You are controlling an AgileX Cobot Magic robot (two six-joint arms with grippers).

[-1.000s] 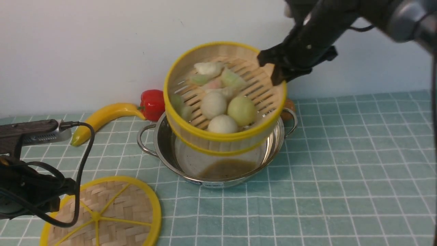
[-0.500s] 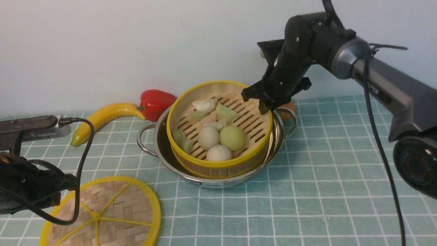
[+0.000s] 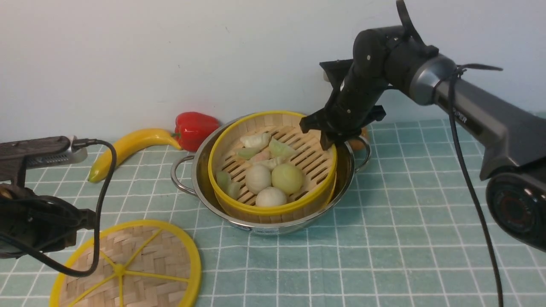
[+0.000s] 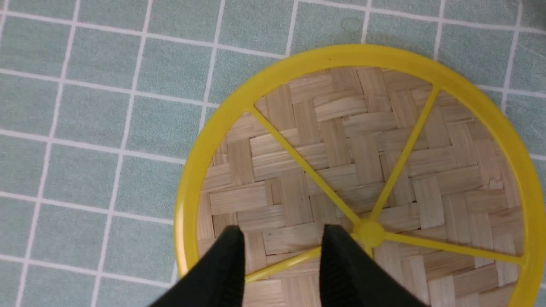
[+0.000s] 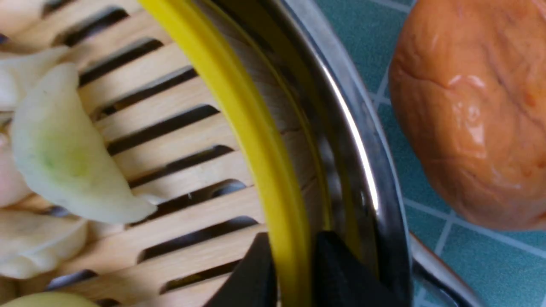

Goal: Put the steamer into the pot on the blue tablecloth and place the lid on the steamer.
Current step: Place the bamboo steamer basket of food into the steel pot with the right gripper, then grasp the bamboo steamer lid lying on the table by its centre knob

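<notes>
Pinching the steamer (image 3: pixel 307 157) by its yellow rim, our right jaws closed on it; steamer resting inside the pot (image 3: pixel 204 179) on the blue tablecloth (image 3: pixel 405 213); our left jaws parted and empty, poised over the lid (image 4: pixel 341 140), lying flat on the cloth near the pot

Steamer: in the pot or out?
In. The steamer sits inside the pot, steel rim ringing it all round. The right gripper pinches its yellow rim, so whether it rests on the bottom: cannot tell.
</notes>
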